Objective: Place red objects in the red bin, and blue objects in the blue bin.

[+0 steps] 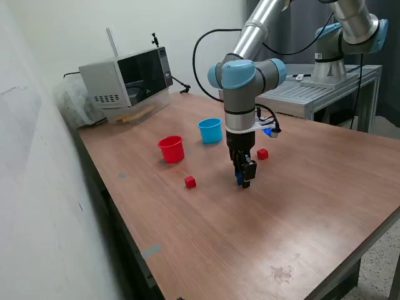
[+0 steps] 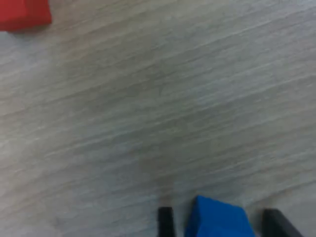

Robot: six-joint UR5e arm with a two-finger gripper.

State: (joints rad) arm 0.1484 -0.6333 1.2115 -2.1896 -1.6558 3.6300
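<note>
My gripper (image 1: 244,180) is down at the tabletop, its jaws on either side of a dark-blue cube (image 2: 217,221). The wrist view shows a narrow gap between the cube and each black finger (image 2: 166,222), and the gripper is closing around it. The cube also shows in the exterior view (image 1: 239,179). One red cube (image 1: 190,182) lies to the exterior view's left of the gripper. Another red cube (image 1: 262,154) lies behind it; a red cube shows in the wrist view (image 2: 22,15). The red bin (image 1: 171,149) and blue bin (image 1: 210,130) stand upright further back. A second blue cube is not clearly visible.
A microwave (image 1: 125,81) stands at the table's far corner on the exterior view's left. A wall runs along the left side. A second robot arm (image 1: 350,31) on a metal stand (image 1: 312,90) is at the back right. The table edge (image 1: 350,256) is near right.
</note>
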